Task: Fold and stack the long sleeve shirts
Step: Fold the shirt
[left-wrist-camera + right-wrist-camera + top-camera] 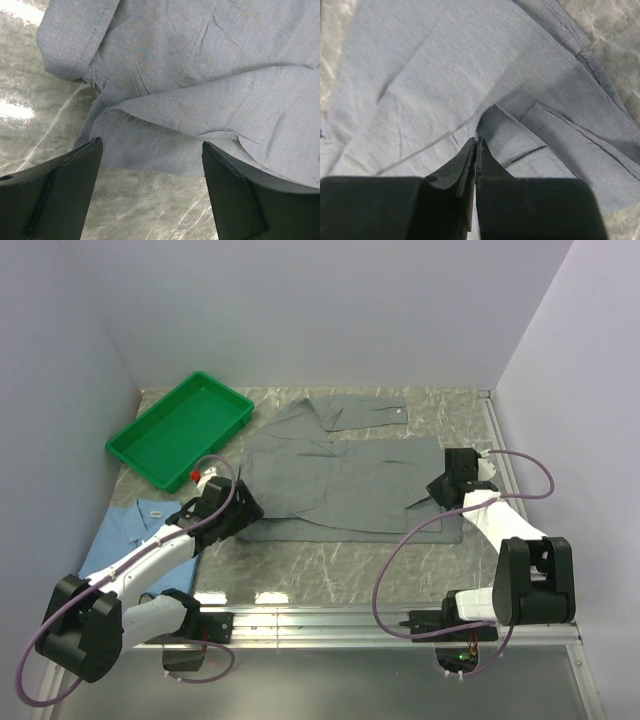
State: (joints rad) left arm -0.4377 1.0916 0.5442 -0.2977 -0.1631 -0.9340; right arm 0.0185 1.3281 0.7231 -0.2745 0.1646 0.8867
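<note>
Fingers, top external: left gripper (pixel 243 508) spread wide, empty, at left edge of grey shirt (pixel 340 480); right gripper (pixel 433 492) shut at its right edge. Grey shirt lay mid table (pixel 330 560), one sleeve out, judged part-folded. Blue shirt (pixel 115 535) at near left corner looked folded. Stacking not yet done. Green tray (pixel 180 430) apart, far left.
Left wrist: fingers (pixel 70 185) straddled hem, bare table beside.
Right wrist: fingers (pixel 470 165) closed at raised pleat; grip unconfirmed.

No legible text or labels anywhere
</note>
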